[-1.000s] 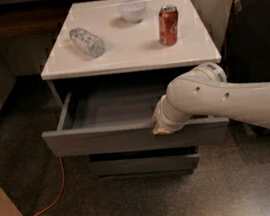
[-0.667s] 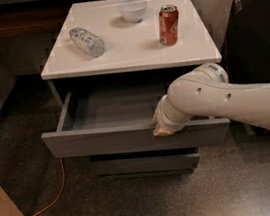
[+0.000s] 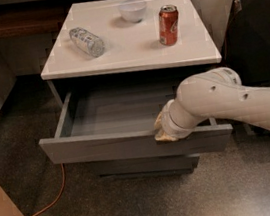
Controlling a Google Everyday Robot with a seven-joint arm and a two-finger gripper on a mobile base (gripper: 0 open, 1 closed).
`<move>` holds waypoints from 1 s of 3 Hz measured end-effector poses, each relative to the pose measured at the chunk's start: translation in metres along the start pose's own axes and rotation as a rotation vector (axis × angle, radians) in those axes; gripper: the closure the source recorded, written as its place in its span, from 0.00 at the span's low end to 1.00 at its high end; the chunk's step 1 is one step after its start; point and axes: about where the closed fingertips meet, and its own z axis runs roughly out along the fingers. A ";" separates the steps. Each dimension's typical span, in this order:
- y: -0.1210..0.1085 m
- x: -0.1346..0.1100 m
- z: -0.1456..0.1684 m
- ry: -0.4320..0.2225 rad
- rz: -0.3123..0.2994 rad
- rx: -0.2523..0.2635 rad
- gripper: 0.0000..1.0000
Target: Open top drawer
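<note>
Nudged slightly further outward since a second ago, claw (image 3: 164, 130) on the front lip of the top drawer (image 3: 131, 148), clenched or released cannot be told, drawer pulled well open under white desk (image 3: 132, 55), lying bottle (image 3: 87, 41), bowl (image 3: 133, 10), upright can (image 3: 168, 25) on it

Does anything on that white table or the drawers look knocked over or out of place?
Only the clear bottle lies on its side on the tabletop; the can and bowl stand upright. The top drawer is pulled out, the gripper at its front edge. No spill visible.
</note>
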 end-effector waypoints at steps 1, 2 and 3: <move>0.023 -0.004 -0.004 -0.050 0.020 -0.083 1.00; 0.039 -0.005 -0.006 -0.080 0.029 -0.143 1.00; 0.048 -0.005 -0.006 -0.097 0.026 -0.182 1.00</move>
